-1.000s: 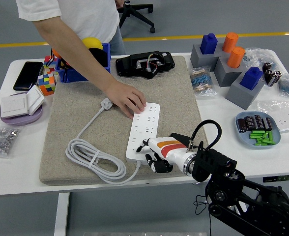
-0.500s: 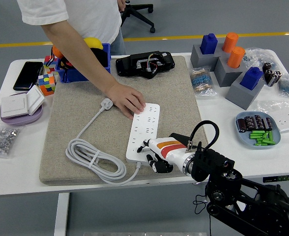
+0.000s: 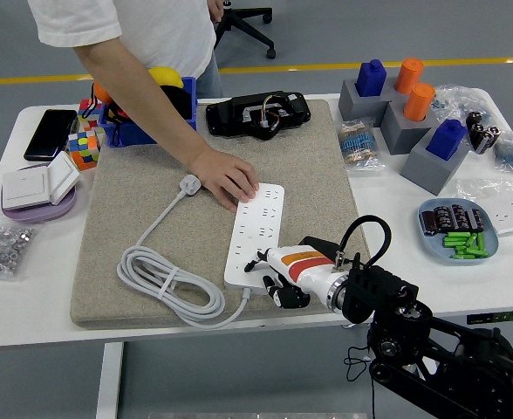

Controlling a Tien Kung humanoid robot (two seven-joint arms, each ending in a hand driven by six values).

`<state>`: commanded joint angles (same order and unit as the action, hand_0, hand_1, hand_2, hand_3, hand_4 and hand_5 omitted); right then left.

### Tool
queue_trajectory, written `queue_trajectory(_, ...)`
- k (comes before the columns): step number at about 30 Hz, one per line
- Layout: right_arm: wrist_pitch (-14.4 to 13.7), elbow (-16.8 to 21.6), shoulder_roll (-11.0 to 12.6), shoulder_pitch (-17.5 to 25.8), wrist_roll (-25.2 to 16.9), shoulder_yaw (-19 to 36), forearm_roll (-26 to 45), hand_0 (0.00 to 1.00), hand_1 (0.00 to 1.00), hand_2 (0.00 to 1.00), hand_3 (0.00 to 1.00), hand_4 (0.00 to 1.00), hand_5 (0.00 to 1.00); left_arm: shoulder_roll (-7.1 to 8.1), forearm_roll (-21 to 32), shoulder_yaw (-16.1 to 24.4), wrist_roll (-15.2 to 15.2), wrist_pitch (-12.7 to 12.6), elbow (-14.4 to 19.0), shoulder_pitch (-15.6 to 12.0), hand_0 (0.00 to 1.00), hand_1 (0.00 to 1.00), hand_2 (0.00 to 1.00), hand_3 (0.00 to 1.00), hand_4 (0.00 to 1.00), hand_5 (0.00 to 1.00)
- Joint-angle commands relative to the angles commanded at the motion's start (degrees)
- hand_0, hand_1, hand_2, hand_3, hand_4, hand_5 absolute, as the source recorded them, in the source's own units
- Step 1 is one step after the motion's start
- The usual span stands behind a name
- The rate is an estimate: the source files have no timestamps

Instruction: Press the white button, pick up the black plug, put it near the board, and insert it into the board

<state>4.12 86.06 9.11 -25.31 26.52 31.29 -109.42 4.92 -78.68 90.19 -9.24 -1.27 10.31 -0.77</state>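
A white power strip [image 3: 256,229] lies on the beige mat [image 3: 326,175], its white cable [image 3: 165,279] coiled to the left and ending in a white plug [image 3: 188,184]. My right hand [image 3: 278,279] sits at the strip's near end, its black fingers curled under and one fingertip [image 3: 258,258] touching the strip's near corner. The button there is hidden by that finger. A person's hand [image 3: 229,177] rests flat on the strip's far end. I cannot pick out a black plug; nothing shows in my hand.
A black device [image 3: 256,113] lies at the mat's far edge. Grey blocks with blue and orange pegs [image 3: 413,113] and a blue dish of batteries [image 3: 457,229] stand at right. A phone [image 3: 49,133], colour cube [image 3: 84,144] and switch plates [image 3: 37,188] are at left.
My right hand has shifted only slightly at the strip's near end. The person's hand stays on the far end.
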Motion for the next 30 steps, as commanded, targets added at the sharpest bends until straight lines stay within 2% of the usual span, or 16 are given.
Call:
queue_trajectory(7, -0.9, 1.59, 0.57, 0.28, -1.7, 1.97, -0.23, 0.002, 0.002, 0.077, 0.705, 0.305, 0.002, -0.02, -0.14, 0.16, -0.04, 0.01, 0.0, -0.1, 0.469, 0.496, 0.52, 0.571, 0.608, 0.253)
queue_trajectory(13, -4.79, 3.44, 0.84, 1.31, -7.41, 3.77, -0.51, 0.002, 0.002, 0.076, 0.696, 0.32, 0.002, -0.09, 0.17, -0.14, 0.07, 0.0, 0.0, -0.11, 0.469, 0.496, 0.52, 0.571, 0.607, 0.252)
queue_trajectory(14, -5.52, 3.62, 0.96, 1.55, -8.66, 4.16, -0.65, 0.002, 0.036, 0.132, 0.687, 0.294, 0.002, -0.1, 0.21, -0.17, 0.07, 0.0, 0.0, -0.12, 0.469, 0.496, 0.521, 0.571, 0.607, 0.253)
queue_trajectory(19, -9.38, 3.59, 1.58, 3.22, -14.67, 7.6, -1.51, 0.002, 0.036, 0.132, 0.687, 0.294, 0.002, -0.08, 0.15, -0.06, 0.09, 0.02, 0.0, -0.11, 0.469, 0.496, 0.521, 0.571, 0.607, 0.253)
queue_trajectory(20, -9.81, 3.29, 1.68, 3.62, -15.42, 8.58, -1.87, 0.296, 0.248, 0.3, 0.673, 0.542, 0.047, -0.07, -0.03, 0.12, 0.05, 0.02, 0.0, -0.11, 0.469, 0.496, 0.52, 0.571, 0.607, 0.252)
queue_trajectory(25, -9.12, 1.69, 2.21, 5.65, -15.8, 12.82, -4.17, 0.296, 0.248, 0.3, 0.673, 0.542, 0.047, -0.08, -0.12, 0.26, 0.04, 0.03, 0.0, -0.11, 0.469, 0.496, 0.52, 0.571, 0.607, 0.252)
queue_trajectory(26, -9.11, 1.35, 2.33, 6.09, -16.02, 13.61, -4.55, 0.687, 0.693, 0.674, 0.765, 0.923, 0.202, -0.09, -0.08, 0.23, 0.05, 0.04, 0.0, -0.1, 0.469, 0.496, 0.52, 0.571, 0.607, 0.252)
queue_trajectory(30, -9.43, -0.24, 2.81, 7.99, -17.56, 16.62, -5.36, 0.687, 0.693, 0.674, 0.765, 0.923, 0.202, -0.2, 0.15, 0.12, 0.09, 0.04, 0.0, -0.14, 0.469, 0.496, 0.52, 0.571, 0.607, 0.252)
